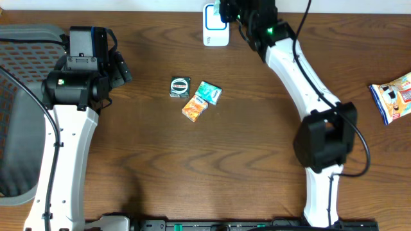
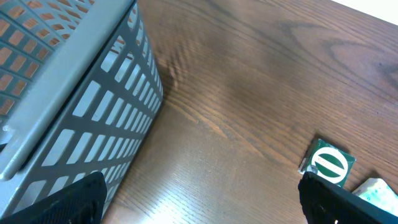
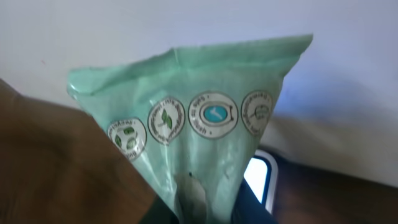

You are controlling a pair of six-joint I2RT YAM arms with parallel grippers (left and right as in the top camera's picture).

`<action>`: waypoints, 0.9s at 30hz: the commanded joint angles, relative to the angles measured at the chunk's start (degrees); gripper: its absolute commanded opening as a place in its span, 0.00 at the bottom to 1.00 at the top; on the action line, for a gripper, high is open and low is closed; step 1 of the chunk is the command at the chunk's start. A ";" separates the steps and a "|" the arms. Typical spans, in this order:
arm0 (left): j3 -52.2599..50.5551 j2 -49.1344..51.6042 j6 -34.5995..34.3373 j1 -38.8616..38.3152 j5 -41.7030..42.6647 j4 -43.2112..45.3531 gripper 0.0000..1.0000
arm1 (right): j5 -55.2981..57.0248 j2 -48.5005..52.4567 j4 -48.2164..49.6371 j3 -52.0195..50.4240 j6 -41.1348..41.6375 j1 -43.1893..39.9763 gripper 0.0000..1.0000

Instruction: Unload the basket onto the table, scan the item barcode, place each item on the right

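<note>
My right gripper (image 1: pixel 226 13) is at the far edge of the table, right beside the white barcode scanner (image 1: pixel 215 29). In the right wrist view it (image 3: pixel 205 208) is shut on a pale green packet (image 3: pixel 199 118) printed with round emblems. The packet stands up in front of the camera and hides most of the scanner (image 3: pixel 264 177) behind it. No barcode shows on the visible face. My left gripper (image 1: pixel 122 67) is at the left, open and holding nothing, with its black fingertips (image 2: pixel 68 202) far apart above the wood.
A grey mesh basket (image 1: pixel 19 115) (image 2: pixel 74 93) stands at the left edge. Mid-table lie a dark pack with a green-and-white round label (image 1: pixel 180 86) (image 2: pixel 331 163), a teal packet (image 1: pixel 209 92) and an orange packet (image 1: pixel 195 108). A blue-and-white snack bag (image 1: pixel 393 96) lies at the right edge.
</note>
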 commanded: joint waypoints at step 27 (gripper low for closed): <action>0.20 0.22 0.74 0.20 -0.74 -0.20 0.98 | 4.72 21.94 -19.32 25.44 -3.17 -1.09 0.04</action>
